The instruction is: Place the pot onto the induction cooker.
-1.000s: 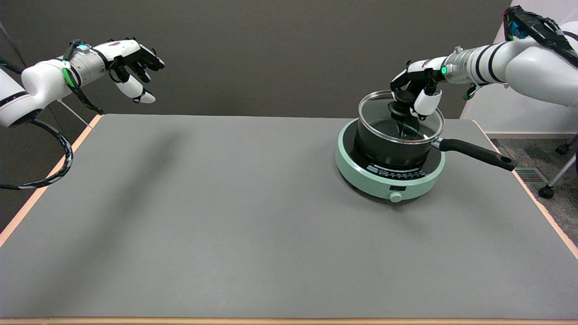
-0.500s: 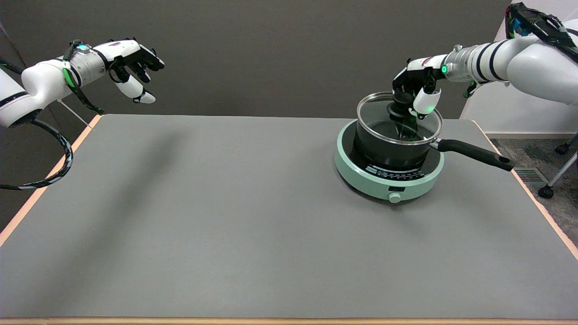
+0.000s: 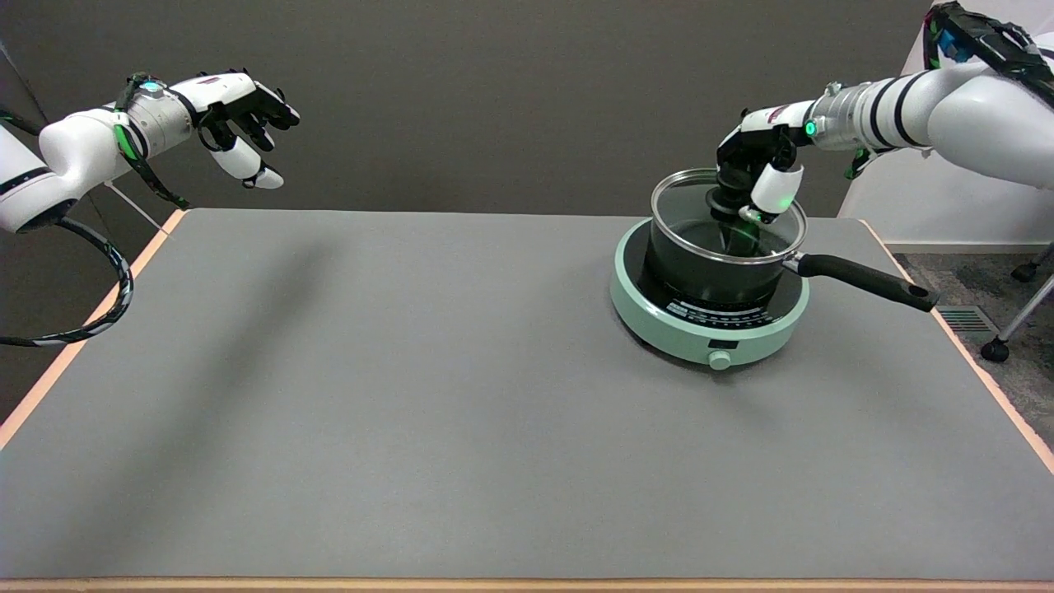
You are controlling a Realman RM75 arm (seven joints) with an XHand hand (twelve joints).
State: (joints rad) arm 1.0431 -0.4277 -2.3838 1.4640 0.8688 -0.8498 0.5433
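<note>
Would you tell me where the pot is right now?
In the head view, the pot sits on the induction cooker at the table's far right, under the right hand.

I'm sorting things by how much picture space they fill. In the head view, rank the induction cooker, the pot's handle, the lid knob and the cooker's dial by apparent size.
Largest to smallest:
1. induction cooker
2. pot's handle
3. lid knob, partly hidden by the right hand
4. cooker's dial

The knob and the dial look close, so their order is unsure.

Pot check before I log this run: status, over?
Right hand at the lid knob, grip unclear. Pot sits on the induction cooker, lid on, handle pointing right. Nothing in the way.
</note>
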